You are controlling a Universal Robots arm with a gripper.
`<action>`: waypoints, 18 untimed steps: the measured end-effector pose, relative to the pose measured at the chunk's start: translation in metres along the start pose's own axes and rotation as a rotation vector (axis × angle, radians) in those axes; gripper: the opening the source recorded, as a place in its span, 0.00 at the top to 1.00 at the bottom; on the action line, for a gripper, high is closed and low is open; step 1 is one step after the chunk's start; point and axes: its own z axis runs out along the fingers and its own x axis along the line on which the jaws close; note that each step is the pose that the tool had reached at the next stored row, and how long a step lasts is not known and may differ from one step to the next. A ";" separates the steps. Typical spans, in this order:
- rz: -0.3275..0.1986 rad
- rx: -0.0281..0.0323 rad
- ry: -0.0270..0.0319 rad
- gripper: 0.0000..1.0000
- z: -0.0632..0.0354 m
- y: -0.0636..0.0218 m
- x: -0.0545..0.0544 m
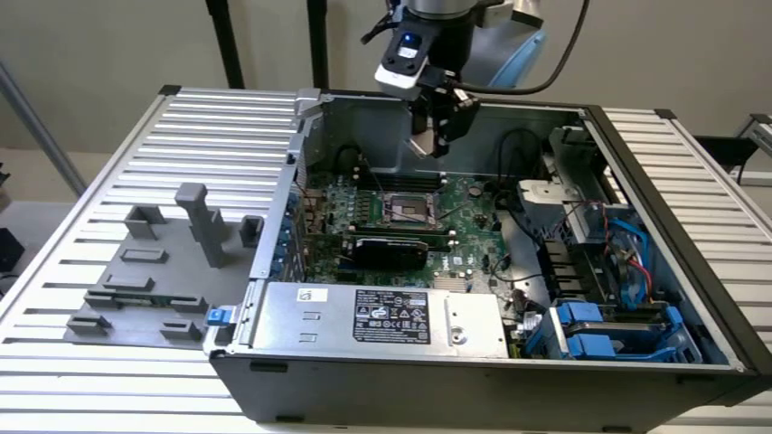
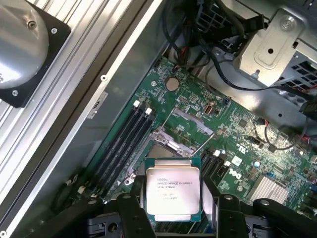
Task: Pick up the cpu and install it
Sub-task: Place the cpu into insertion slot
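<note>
At the exterior view's left, a ribbed grey metal surface (image 1: 169,154) carries the open black computer case (image 1: 483,389). Upper centre, black fingers (image 2: 132,210) are clamped on the small silvery square cpu (image 2: 172,192), seemingly above the green motherboard (image 2: 237,144).

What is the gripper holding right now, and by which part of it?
The gripper holds the cpu, jaws pressed on two opposite side edges, its printed metal top left bare, above the green motherboard.
</note>
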 end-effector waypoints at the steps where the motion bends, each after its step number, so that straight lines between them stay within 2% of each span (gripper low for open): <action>1: 0.018 0.0001 -0.0017 0.45 0.0003 0.0000 0.000; 7: 0.126 0.0015 -0.0121 0.45 0.0035 -0.0003 0.000; 11: 0.198 0.0044 -0.0179 0.45 0.0069 -0.0006 0.000; 15: 0.263 0.0110 -0.0215 0.45 0.0102 -0.0010 0.000; 18: 0.299 0.0204 -0.0213 0.45 0.0127 -0.0013 0.000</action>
